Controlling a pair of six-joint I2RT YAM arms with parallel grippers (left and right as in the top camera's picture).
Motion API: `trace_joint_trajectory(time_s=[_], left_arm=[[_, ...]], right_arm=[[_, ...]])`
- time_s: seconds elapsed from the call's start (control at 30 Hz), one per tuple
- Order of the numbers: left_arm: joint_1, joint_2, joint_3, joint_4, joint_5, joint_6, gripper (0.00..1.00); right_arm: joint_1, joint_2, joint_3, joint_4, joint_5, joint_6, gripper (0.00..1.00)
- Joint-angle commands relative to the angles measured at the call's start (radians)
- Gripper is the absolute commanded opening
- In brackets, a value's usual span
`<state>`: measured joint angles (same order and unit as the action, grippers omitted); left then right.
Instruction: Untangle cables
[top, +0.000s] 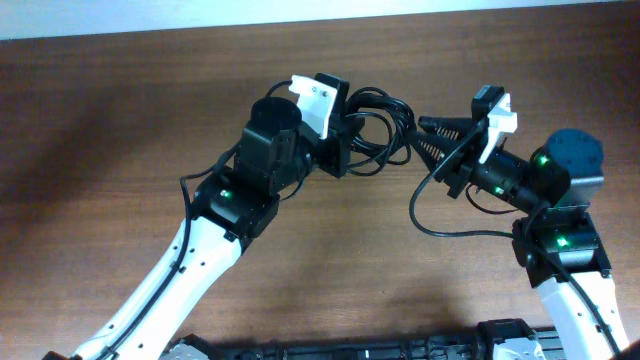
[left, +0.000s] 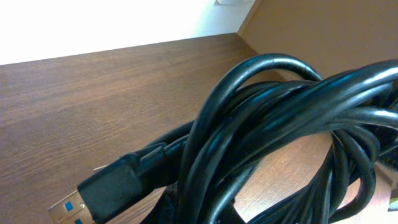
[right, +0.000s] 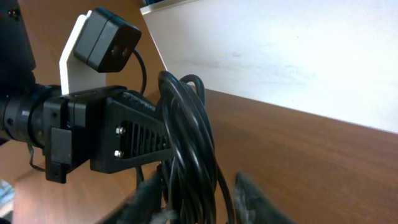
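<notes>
The cables (top: 385, 118) are one tangled coil, and the left hand (top: 345, 140) is clamped tight on it. Right hand (top: 428, 137) sits just across the coil from the left hand, fingers a bit apart around some strands, too blurry to call a grip.

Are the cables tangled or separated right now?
Tangled: the cables loop over and through each other in one tight bunch.

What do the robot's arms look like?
The left arm and right arm are white tubes with chunky black joints, each with small green lights. Black wires run along them. The left gripper and right gripper have black ribbed fingers and a white camera bracket.
</notes>
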<state>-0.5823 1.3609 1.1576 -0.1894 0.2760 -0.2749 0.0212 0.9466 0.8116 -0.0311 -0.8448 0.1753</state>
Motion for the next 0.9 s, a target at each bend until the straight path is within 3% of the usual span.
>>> trace_joint_trajectory(time_s=[0.0,0.2,0.4,0.47,0.5,0.63,0.87], left_arm=[[-0.001,-0.009,0.009,0.018,0.043,-0.028,0.0],[-0.001,-0.009,0.009,0.018,0.05,-0.027,0.0],[-0.008,-0.009,0.009,0.043,0.102,-0.027,0.0],[-0.022,-0.009,0.009,0.048,0.102,-0.027,0.0],[-0.031,-0.009,0.009,0.05,0.102,-0.027,0.0],[-0.037,-0.009,0.009,0.052,0.082,-0.027,0.0],[-0.037,-0.009,0.009,0.054,0.057,-0.027,0.0]], right_arm=[[0.006,0.002,0.011,0.001,0.009,-0.006,0.29],[0.006,0.036,0.011,0.0,0.008,-0.006,0.19],[0.006,0.036,0.011,0.001,0.008,-0.006,0.19],[0.006,0.036,0.011,0.001,0.008,-0.006,0.14],[0.006,0.036,0.011,0.001,0.008,-0.006,0.04],[0.006,0.036,0.011,0.001,0.011,-0.005,0.04],[0.005,0.036,0.011,-0.066,0.325,0.139,0.04]])
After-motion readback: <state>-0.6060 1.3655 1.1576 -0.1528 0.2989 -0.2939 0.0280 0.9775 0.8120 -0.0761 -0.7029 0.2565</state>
